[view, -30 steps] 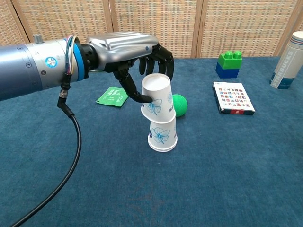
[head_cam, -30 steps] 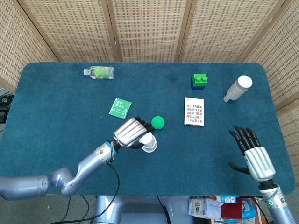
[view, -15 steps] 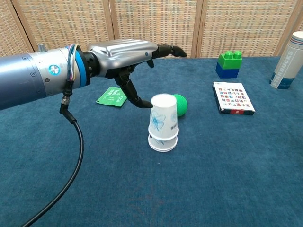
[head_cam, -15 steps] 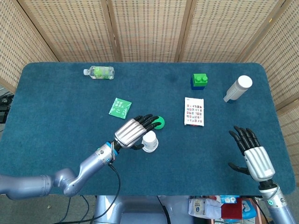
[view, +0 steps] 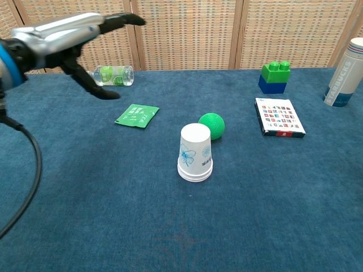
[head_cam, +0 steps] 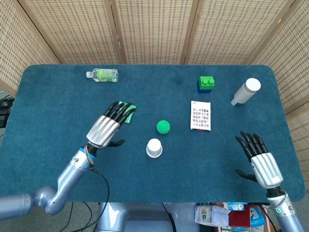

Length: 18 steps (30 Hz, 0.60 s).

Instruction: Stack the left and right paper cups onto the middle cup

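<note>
Left hand [head_cam: 107, 127] withdrawn from cup stack [head_cam: 154, 148], fingers spread, empty. Right hand [head_cam: 259, 160] right of stack, fingers apart; chest view hides it.

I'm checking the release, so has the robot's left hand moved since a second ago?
Yes. The left hand has let go of the white paper cup stack and pulled back leftward, now over the green packet.
</note>
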### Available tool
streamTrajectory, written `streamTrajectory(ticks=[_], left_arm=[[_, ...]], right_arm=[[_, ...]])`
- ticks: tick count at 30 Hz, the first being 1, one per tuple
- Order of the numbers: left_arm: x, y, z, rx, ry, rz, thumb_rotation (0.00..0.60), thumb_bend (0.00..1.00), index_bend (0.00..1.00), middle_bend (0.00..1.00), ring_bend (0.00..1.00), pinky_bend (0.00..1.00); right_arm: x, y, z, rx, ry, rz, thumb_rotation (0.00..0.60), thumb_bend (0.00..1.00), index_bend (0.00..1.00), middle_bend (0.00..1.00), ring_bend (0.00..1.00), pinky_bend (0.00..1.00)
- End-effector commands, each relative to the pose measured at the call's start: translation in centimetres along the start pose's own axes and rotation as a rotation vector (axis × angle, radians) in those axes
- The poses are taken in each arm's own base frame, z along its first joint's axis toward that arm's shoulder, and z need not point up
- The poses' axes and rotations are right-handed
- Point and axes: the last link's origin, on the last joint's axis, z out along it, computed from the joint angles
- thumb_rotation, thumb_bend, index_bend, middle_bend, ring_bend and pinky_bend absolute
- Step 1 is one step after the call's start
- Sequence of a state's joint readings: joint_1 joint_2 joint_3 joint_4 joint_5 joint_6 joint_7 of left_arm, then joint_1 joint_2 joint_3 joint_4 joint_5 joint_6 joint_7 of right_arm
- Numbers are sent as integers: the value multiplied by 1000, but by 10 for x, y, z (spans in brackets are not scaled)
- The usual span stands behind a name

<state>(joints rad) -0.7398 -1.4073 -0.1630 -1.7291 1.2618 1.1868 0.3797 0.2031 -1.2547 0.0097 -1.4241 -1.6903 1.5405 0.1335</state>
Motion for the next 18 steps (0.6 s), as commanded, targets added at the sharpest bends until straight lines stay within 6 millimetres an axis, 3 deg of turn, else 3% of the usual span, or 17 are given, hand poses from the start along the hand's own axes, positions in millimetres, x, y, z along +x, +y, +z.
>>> streamTrajectory(ticks=[1, 9, 13, 18], left_arm=[[12, -53, -68, 245, 56, 24, 600, 198, 0, 0, 0, 0], [13, -127, -185, 564, 62, 5, 600, 197, 0, 0, 0, 0], [12, -140, -215, 632, 69, -12, 600, 198, 0, 0, 0, 0], [14, -143, -233, 628, 91, -31, 600, 198, 0, 0, 0, 0]], right_arm=[[0, -1, 0, -1, 5, -7, 600, 0, 0, 0, 0, 0], [6, -1, 0, -26, 44, -33, 600, 0, 0, 0, 0, 0], [9, -1, -1, -48, 62, -65, 600, 0, 0, 0, 0, 0], [12, -3, -6, -84, 73, -91, 600, 0, 0, 0, 0, 0]])
